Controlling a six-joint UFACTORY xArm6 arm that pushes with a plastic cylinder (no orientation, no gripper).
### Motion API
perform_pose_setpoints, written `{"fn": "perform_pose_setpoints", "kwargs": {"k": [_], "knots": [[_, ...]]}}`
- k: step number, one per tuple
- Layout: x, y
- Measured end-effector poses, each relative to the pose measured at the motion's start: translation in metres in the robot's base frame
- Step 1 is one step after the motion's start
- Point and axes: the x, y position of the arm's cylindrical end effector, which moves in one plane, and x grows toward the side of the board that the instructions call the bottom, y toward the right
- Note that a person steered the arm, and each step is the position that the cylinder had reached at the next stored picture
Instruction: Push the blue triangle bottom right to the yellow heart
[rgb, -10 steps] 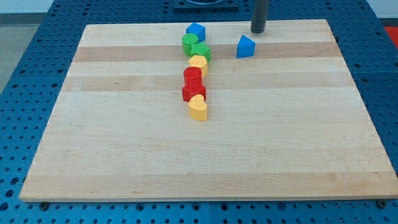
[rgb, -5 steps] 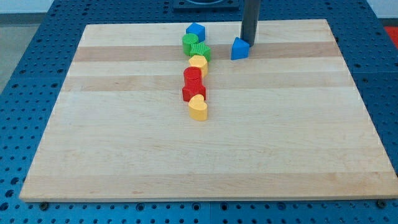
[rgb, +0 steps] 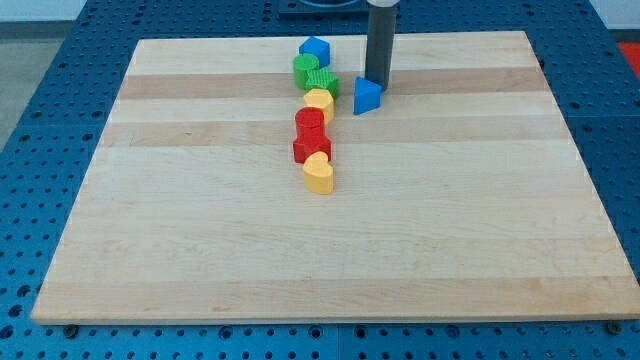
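My tip holds nothing and presses against the upper right side of the blue triangle; the push is under way, with the triangle just right of the column of blocks and well above the yellow heart at its foot. The rod stands upright from the view's top; next, I judge, the tip must drive the triangle downward, ending at the heart's lower right.
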Motion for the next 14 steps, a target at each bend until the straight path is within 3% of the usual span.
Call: {"fn": "perform_pose_setpoints", "kwargs": {"k": [3, 6, 14], "knots": [[0.031, -0.011], [0.036, -0.033], [0.125, -0.048]]}}
